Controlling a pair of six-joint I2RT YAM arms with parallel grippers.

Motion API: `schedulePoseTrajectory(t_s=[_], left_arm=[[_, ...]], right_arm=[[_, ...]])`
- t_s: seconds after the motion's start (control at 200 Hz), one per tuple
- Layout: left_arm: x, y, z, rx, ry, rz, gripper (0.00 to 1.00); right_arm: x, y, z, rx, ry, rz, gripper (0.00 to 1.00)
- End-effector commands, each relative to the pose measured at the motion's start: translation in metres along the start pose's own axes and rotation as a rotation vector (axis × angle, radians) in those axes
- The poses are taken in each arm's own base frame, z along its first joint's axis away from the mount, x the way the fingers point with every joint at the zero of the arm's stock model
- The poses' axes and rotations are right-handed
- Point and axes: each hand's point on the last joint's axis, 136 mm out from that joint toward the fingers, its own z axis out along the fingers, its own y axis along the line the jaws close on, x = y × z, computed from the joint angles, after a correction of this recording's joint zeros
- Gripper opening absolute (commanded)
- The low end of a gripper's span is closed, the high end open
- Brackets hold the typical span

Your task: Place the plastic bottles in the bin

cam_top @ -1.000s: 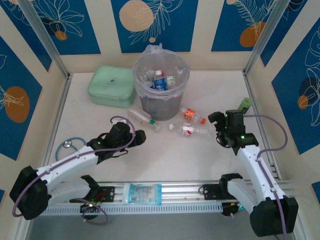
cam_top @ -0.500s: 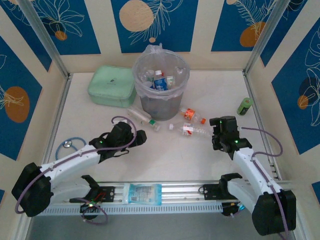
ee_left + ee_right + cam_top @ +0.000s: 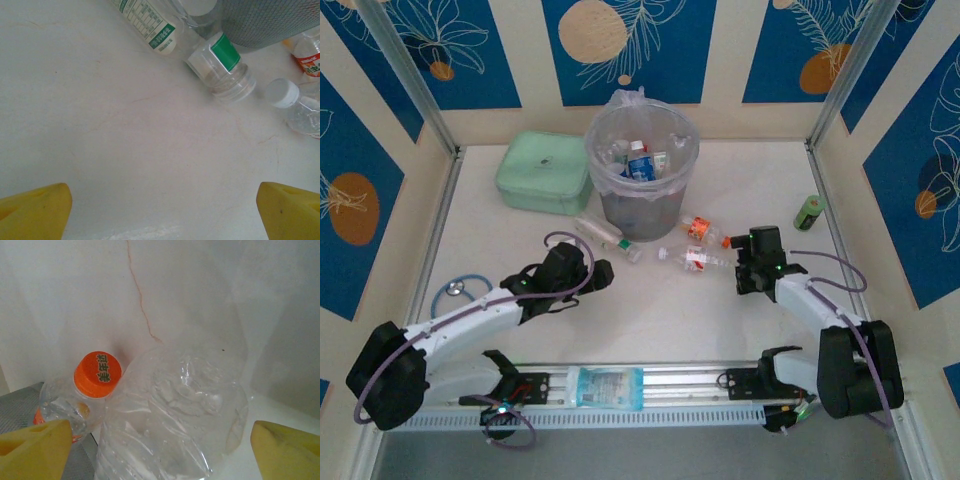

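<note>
Our worktop [image 3: 650,315] carries a grey bin [image 3: 618,205] at the back, already holding several bottles [image 3: 640,160]. Our right tool [image 3: 160,450] has come down w/in the last sec. It's released, jaws astride the crumpled clear bottle [image 3: 175,405], so a pickup looks close. Left tool [image 3: 165,212] is released over bare worktop nr green-label bottles [image 3: 220,65]. Orange-cap bottle [image 3: 698,228] lies just beside the bin.

Bare counter [image 3: 660,320] lies open across the near middle. Farther in, loose bottles [image 3: 705,261] lie strewn along the near foot of the bin [image 3: 642,212], barring a low approach. The bin's mouth is open from above. A mint case [image 3: 544,172] closes off its left side, and a green can [image 3: 807,211] stands at the far right
</note>
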Motion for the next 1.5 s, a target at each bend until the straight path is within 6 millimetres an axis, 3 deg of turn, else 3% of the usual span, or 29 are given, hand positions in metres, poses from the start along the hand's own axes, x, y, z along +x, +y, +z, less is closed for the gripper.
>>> schedulePoseTrajectory(t_s=[0.0, 0.21, 0.37, 0.605, 1.011, 1.116, 1.226, 1.346, 1.496], left_arm=[[-0.005, -0.002, 0.002, 0.008, 0.0, -0.024, 0.94], [-0.007, -0.006, 0.005, 0.012, 0.011, -0.014, 0.95], [-0.008, -0.006, 0.004, 0.008, 0.004, -0.011, 0.95], [-0.007, -0.004, 0.005, 0.009, 0.002, -0.016, 0.95], [-0.009, -0.004, 0.006, 0.022, -0.018, -0.033, 0.95], [-0.009, -0.004, 0.005, 0.022, -0.021, -0.029, 0.95], [-0.011, -0.004, 0.003, 0.02, -0.026, -0.021, 0.95], [-0.013, -0.005, 0.0, 0.024, -0.034, -0.022, 0.95], [-0.014, -0.004, -0.004, 0.019, -0.04, -0.028, 0.95]], right_arm=[[0.003, 0.008, 0.003, -0.024, 0.009, 0.01, 0.87], [0.005, 0.003, 0.012, 0.0, 0.035, 0.008, 0.75], [0.003, 0.005, 0.005, -0.013, 0.025, -0.015, 0.62], [-0.009, 0.009, -0.022, -0.022, -0.027, -0.127, 0.43], [-0.031, 0.049, -0.089, -0.168, -0.173, -0.328, 0.37], [-0.046, 0.067, -0.12, -0.201, -0.29, -0.439, 0.33], [-0.058, 0.1, -0.157, -0.267, -0.415, -0.577, 0.28], [-0.063, 0.146, -0.201, -0.366, -0.544, -0.746, 0.24], [-0.062, 0.21, -0.27, -0.496, -0.708, -0.93, 0.22]])
